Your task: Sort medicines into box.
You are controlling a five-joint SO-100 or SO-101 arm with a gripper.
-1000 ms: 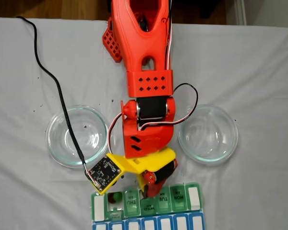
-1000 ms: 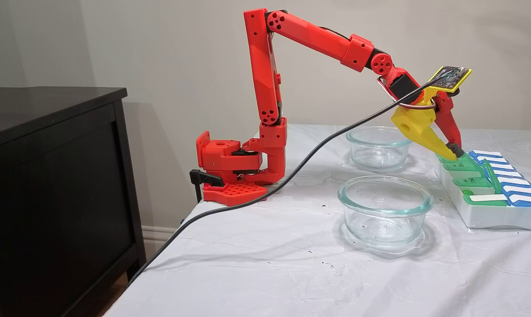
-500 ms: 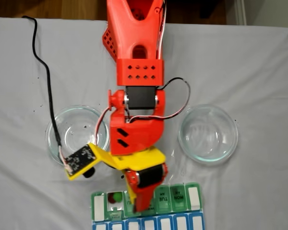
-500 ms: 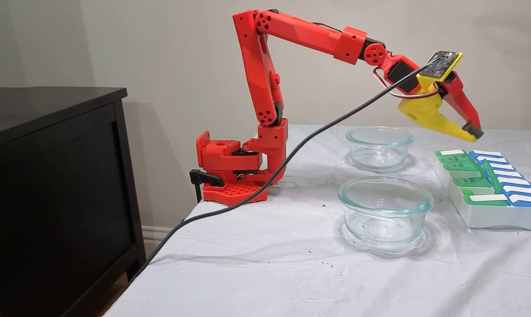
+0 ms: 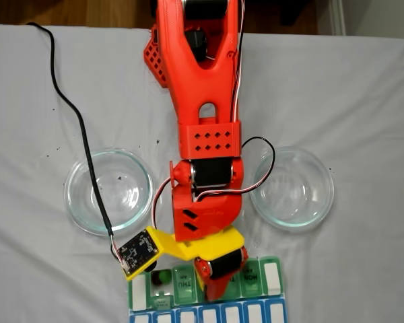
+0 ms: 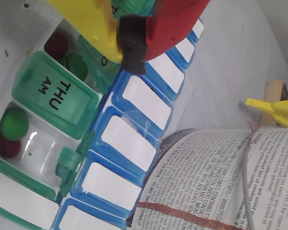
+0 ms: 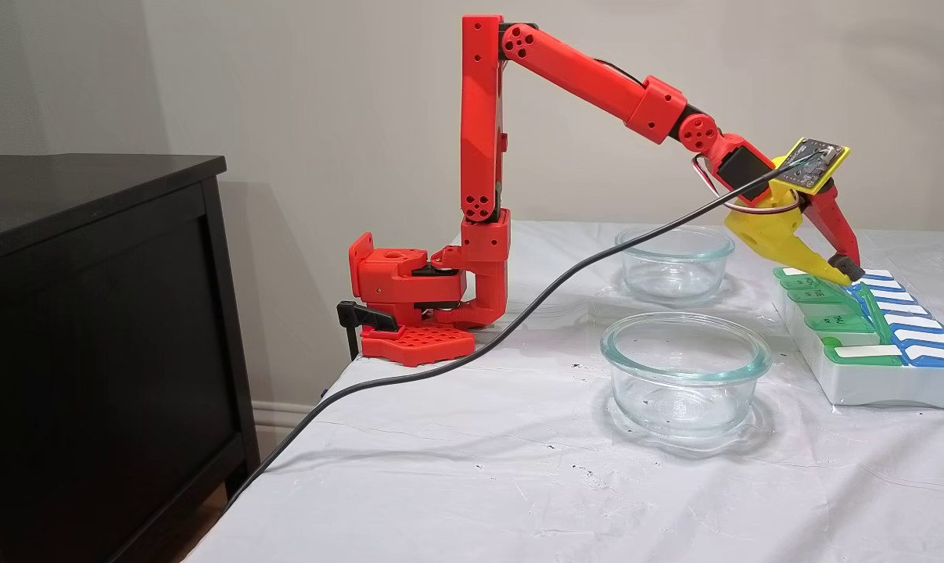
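I have the tool (image 6: 132, 45) low over the pill box (image 7: 863, 387), its tips pressed together with nothing visible between them, the black pad closing the gap in the wrist view. In the side fixed view the tool (image 7: 845, 270) sits just above the far end of the green lid row, about where it meets the blue row.

Below and to the left of the tool in the wrist view, one compartment stands uncovered with a green pill (image 6: 14, 123) and a dark red pill (image 6: 5, 145) lying side by side in it. The THU lid (image 6: 55, 93) is down beside that. Closer to the tool, another compartment holds a red pill (image 6: 56, 44) and a green pill (image 6: 74, 64), with a raised lid partly over them. I cannot see whether a third pair sits further along, since the tool covers that part.

Both glass bowls (image 5: 108, 190) behind the tool look bare, so I judge the sorting to be near its end and this step to be lid work or the last drop.

Next I would want the tips lined up on a raised lid edge and pushed down gently, since the box can slide on the desk (image 7: 456, 485).
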